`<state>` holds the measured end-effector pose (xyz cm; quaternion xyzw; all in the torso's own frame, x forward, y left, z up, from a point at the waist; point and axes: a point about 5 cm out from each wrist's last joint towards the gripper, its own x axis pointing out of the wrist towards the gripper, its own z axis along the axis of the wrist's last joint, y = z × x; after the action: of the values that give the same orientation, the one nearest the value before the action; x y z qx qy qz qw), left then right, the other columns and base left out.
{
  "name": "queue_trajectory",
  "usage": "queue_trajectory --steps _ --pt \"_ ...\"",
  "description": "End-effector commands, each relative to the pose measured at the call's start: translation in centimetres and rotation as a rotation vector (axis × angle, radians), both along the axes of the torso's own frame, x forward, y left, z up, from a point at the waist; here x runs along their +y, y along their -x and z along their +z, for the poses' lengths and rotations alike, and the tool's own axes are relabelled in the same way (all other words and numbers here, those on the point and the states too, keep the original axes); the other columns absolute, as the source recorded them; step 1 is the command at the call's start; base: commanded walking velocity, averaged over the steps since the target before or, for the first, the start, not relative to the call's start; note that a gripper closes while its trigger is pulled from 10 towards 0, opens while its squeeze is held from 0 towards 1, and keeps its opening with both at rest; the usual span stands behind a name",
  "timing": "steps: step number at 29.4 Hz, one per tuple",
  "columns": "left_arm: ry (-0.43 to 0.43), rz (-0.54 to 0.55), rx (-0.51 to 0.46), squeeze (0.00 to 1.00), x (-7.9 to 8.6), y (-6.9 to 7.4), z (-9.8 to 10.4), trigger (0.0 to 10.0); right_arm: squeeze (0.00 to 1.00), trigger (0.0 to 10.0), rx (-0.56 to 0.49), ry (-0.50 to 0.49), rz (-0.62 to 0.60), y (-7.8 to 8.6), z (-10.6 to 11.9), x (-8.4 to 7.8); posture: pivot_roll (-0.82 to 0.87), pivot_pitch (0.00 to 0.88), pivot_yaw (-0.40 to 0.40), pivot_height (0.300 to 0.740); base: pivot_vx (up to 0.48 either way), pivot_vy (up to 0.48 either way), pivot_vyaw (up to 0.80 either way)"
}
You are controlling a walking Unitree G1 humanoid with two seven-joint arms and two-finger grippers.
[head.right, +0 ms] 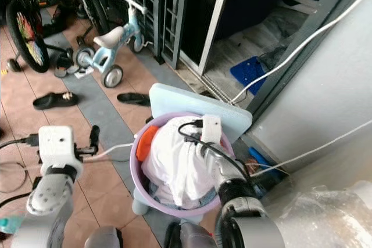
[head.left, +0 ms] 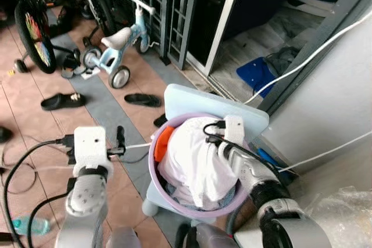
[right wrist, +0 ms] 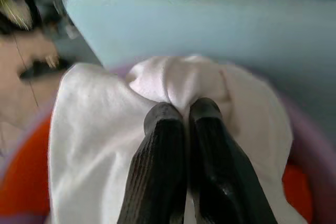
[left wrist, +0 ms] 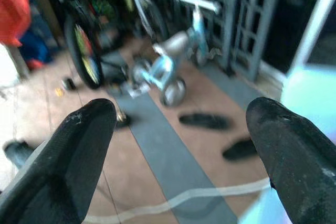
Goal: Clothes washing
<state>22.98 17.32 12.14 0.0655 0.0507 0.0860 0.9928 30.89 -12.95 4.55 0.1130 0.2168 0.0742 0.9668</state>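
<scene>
the right gripper (right wrist: 184, 109) has its two black fingers pressed together, pinching a bunched fold of the white cloth garment (head.left: 195, 158) that lies heaped in the round lilac plastic laundry basket (head.left: 192, 208). the basket sits on a pale blue plastic stool (head.left: 192, 100). an orange item (head.left: 163, 142) shows at the basket's edge, mostly hidden under the white cloth. the left gripper (left wrist: 178, 129) hangs over the tiled floor (head.left: 26, 123) just beside the basket, fingers spread wide, touching nothing. its wrist view is blurred, with a small blue tricycle (head.left: 119, 42) ahead.
</scene>
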Motion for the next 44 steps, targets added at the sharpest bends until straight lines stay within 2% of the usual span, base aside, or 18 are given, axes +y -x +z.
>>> queue_trajectory --steps 1,3,7,11,14,17,20,21,22,26,30,35,44 --pt "0.004 0.007 0.031 0.00 0.1 -0.2 -0.9 10.0 0.00 0.0 -0.099 -0.020 -0.018 0.1 1.8 -0.8 0.00 0.000 -0.051 0.740 0.000 0.000 0.00" --pt "0.007 -0.026 0.033 0.00 -0.6 -0.7 -1.3 10.0 0.00 0.0 -0.206 -0.030 -0.028 1.7 3.3 -1.9 -0.02 0.000 -0.024 0.740 0.000 0.000 0.00" --pt "0.011 -0.045 0.019 0.00 -1.0 -1.5 -1.3 10.0 0.00 0.0 -0.234 -0.020 -0.046 2.9 3.7 -2.7 -0.03 0.000 -0.010 0.740 0.000 0.000 0.00" --pt "0.012 -0.054 -0.010 0.00 -0.9 -2.7 -1.0 10.0 0.00 0.0 -0.304 -0.004 -0.059 4.4 4.7 -3.6 -0.05 0.000 0.010 0.740 0.000 0.000 0.00" --pt "0.017 -0.049 -0.028 0.00 -0.7 -3.0 -1.1 10.0 0.00 0.0 -0.323 -0.010 -0.070 4.7 5.5 -4.0 -0.06 0.000 0.014 0.740 0.000 0.000 0.00" --pt "0.017 -0.042 -0.046 0.00 -0.9 -3.4 -0.9 10.0 0.00 0.0 -0.440 0.142 -0.048 4.9 7.4 -4.5 -0.06 0.000 0.014 0.740 0.000 0.000 0.00" --pt "0.027 -0.050 -0.052 0.00 -1.2 -3.7 -0.8 10.0 0.00 0.0 -0.466 0.190 -0.057 4.8 7.8 -4.4 -0.06 0.000 0.013 0.740 0.000 0.000 0.00" --pt "0.021 -0.053 -0.057 0.00 -1.4 -3.8 -0.9 10.0 0.00 0.7 -0.449 0.211 -0.070 4.5 7.6 -4.2 -0.06 0.000 0.009 0.740 0.000 0.000 0.00" --pt "0.021 -0.047 -0.066 0.00 -1.6 -3.9 -0.8 10.0 0.00 10.0 -0.435 0.215 -0.071 4.2 7.5 -4.0 -0.06 0.000 0.006 0.740 0.000 0.000 0.00" --pt "0.010 -0.015 -0.077 0.00 -1.7 -4.0 -0.7 10.0 0.00 10.0 -0.423 0.231 -0.080 3.7 7.5 -3.7 -0.05 0.000 0.001 0.740 0.000 0.000 -0.54" --pt "-0.002 -0.018 -0.081 0.00 -1.6 -4.0 -0.5 10.0 0.00 10.0 -0.467 0.241 -0.062 3.3 8.3 -3.0 -0.06 0.000 0.026 0.740 0.000 0.000 -0.77" --pt "-0.005 -0.013 -0.085 0.00 -1.5 -3.9 -0.5 10.0 0.00 10.0 -0.481 0.238 -0.072 2.9 8.7 -2.9 -0.06 0.000 0.031 0.740 0.000 0.000 -0.74" --pt "-0.014 -0.021 -0.068 0.00 -1.6 -3.6 -0.9 10.0 0.00 10.0 -0.481 0.236 -0.064 2.4 8.6 -2.4 -0.05 0.000 0.027 0.740 -0.246 0.000 -0.18"
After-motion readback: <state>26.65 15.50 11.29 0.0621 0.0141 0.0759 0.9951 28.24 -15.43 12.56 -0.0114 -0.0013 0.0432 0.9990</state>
